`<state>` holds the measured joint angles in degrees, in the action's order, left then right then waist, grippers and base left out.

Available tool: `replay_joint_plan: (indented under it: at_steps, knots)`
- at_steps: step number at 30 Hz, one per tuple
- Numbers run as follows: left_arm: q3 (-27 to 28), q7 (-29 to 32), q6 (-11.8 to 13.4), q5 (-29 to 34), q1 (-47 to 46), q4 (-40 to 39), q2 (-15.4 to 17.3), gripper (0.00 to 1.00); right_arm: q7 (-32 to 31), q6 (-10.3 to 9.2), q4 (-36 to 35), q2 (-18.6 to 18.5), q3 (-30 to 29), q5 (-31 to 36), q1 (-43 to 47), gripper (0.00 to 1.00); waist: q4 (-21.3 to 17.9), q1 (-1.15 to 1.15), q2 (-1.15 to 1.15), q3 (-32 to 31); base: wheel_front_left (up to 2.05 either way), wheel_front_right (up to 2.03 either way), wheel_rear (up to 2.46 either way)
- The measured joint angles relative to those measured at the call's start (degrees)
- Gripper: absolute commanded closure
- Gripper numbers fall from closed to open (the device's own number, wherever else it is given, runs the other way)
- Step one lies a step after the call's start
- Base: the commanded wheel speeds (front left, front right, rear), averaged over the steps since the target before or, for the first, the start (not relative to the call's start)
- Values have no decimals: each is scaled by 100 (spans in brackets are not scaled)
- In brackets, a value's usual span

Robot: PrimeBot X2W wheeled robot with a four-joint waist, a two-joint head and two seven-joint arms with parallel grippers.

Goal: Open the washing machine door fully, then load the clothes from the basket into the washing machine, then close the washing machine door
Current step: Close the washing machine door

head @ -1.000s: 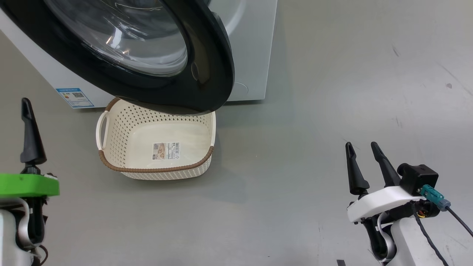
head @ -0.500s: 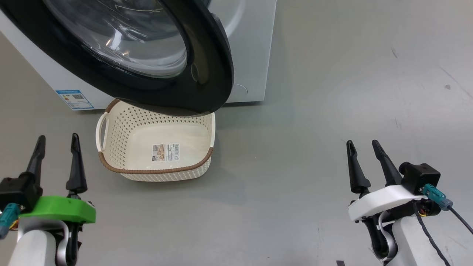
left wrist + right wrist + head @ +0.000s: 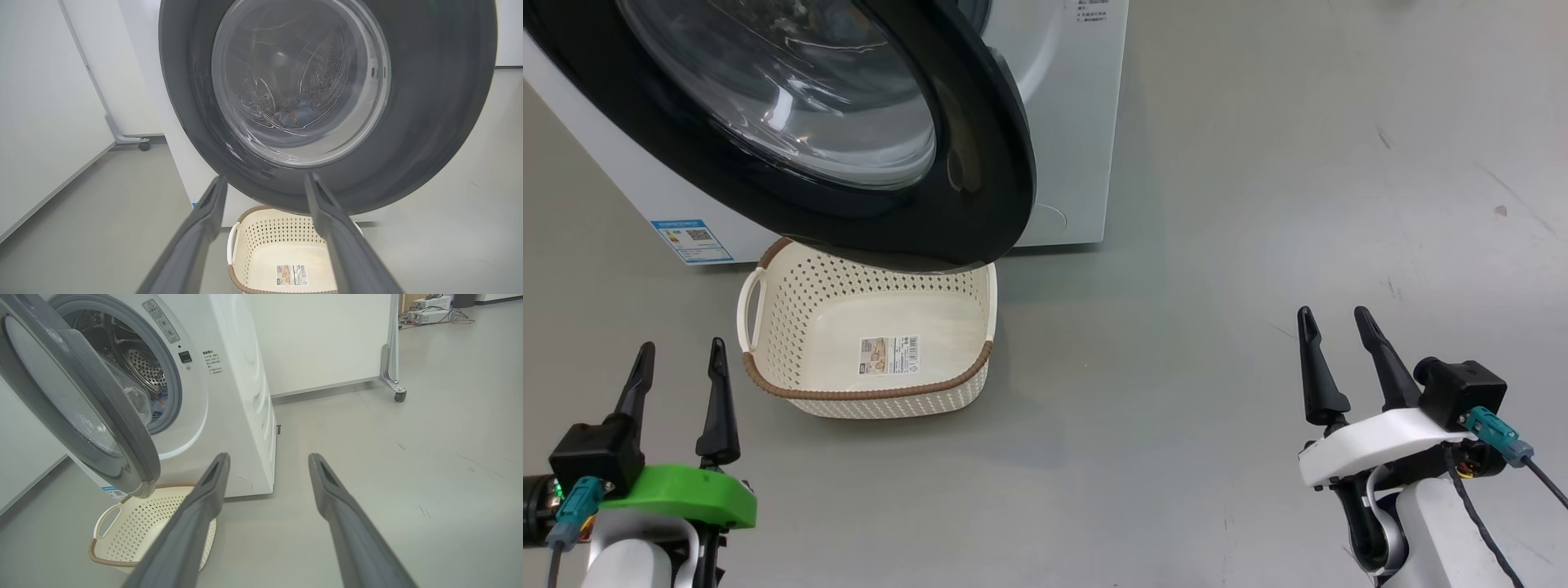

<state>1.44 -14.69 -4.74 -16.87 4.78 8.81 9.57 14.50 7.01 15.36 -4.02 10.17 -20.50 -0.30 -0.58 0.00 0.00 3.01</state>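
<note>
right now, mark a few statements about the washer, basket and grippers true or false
1. The basket holds only a sticker. True.
2. The washing machine door is fully shut. False: it stands ajar, hanging over the basket.
3. The clothes lie in the drum, seen through the door. True.
4. The left gripper grips the door. False: its jaws are open, clear of the door.
5. The right gripper holds a garment. False: its jaws are open and empty.
</note>
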Motion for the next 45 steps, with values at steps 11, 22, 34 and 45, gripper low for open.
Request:
replay_joint_plan:
  at_steps: [11, 22, 34, 45]
  knots:
    - [45, 0, -1, 71, 43, 29, -145, 0, 0, 0, -54, -1, -13, 27, 93, 0, 7, 0, 0, -94, 0, 0, 0]
    - [67, 0, -29, 142, 113, 98, -172, 0, 0, 0, -65, -3, -10, 44, 187, 0, 54, 0, 0, -134, 0, 0, 0]
    - [143, 0, -79, 180, 118, 152, -281, 0, 0, 0, -52, -9, 10, 45, 210, 0, 75, 0, 0, -206, 0, 0, 0]
    - [191, 0, -127, 242, 120, 155, -299, 0, 0, 0, -48, -31, 9, 86, 230, 0, 83, 0, 0, -248, 0, 0, 0]
